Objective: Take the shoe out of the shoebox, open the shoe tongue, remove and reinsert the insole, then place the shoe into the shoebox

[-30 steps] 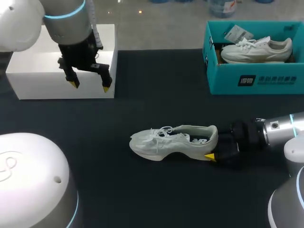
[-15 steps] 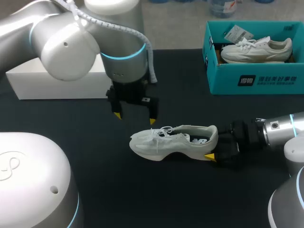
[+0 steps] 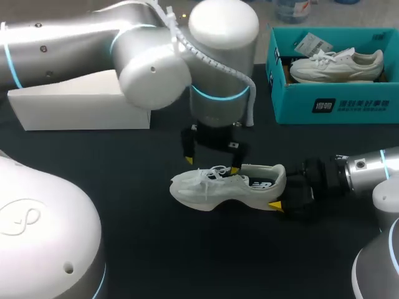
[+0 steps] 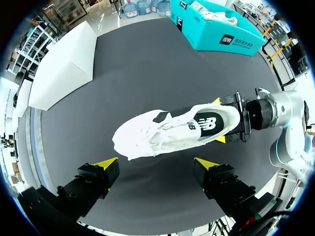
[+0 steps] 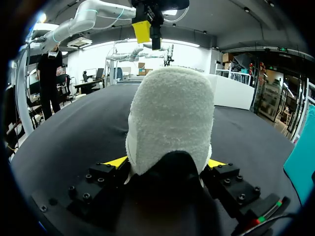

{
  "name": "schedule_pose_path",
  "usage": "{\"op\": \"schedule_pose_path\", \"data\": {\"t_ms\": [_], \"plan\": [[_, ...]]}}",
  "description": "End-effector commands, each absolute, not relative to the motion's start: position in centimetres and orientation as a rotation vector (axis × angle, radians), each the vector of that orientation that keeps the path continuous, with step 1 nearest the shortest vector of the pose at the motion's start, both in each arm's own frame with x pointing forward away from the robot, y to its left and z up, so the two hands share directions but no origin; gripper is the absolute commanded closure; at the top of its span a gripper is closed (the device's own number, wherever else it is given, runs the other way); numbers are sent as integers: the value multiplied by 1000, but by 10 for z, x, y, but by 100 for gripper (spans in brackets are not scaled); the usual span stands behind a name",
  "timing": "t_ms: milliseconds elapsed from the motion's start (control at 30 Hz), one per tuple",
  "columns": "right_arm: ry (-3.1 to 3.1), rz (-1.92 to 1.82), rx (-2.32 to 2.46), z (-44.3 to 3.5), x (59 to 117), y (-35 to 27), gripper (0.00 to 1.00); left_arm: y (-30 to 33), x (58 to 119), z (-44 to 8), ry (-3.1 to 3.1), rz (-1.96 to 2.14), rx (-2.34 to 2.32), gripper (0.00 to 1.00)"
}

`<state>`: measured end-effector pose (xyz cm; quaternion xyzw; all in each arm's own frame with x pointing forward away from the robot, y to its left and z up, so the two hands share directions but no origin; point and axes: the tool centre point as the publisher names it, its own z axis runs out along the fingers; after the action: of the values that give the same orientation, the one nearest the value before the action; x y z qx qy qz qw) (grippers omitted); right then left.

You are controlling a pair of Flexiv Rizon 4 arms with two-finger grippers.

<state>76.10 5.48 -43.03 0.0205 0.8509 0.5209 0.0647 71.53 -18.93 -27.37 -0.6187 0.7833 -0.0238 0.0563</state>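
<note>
A white shoe [image 3: 227,184] lies on its sole in the middle of the black table, toe pointing left. My right gripper [image 3: 278,193] comes in from the right and is shut on the shoe's heel. In the right wrist view the heel [image 5: 170,113] fills the gap between the gripper's [image 5: 166,164] two yellow tips. My left gripper [image 3: 211,164] hangs open just above the laces, fingers pointing down and spread wide. Seen from the left wrist, the shoe [image 4: 167,130] lies a little ahead of the open left gripper [image 4: 156,163], touching neither finger.
A teal shoebox [image 3: 330,106] at the back right holds another white shoe [image 3: 336,65]. A white box [image 3: 81,103] stands at the back left, partly behind my left arm. The table's front is bare black surface.
My left arm has swung from over the white box at the back left down to just above the shoe's laces, still open. The right gripper and the shoe have not moved.
</note>
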Motion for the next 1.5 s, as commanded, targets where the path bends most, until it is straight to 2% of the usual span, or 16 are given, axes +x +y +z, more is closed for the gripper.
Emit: {"op": "schedule_pose_path", "data": {"t_ms": [33, 600, 1167, 1200, 1233, 1500], "plan": [[2572, 1565, 64, -434, 762, 57, 100, -229, 706, -292, 2304, 14, -1840, 0], [2572, 1565, 64, -434, 762, 57, 100, -237, 741, -327, 2176, 36, -1911, 0], [2572, 1565, 64, -434, 762, 57, 100, -241, 740, -359, 2113, 93, -1842, 0], [2572, 1565, 64, -434, 762, 57, 100, -239, 742, -358, 2099, 89, -1843, 61], [2572, 1565, 64, -434, 762, 57, 100, -237, 743, -357, 2102, 84, -1841, 100], [2572, 1565, 64, -434, 762, 57, 100, -221, 751, -336, 2103, 56, -1844, 100]]}}
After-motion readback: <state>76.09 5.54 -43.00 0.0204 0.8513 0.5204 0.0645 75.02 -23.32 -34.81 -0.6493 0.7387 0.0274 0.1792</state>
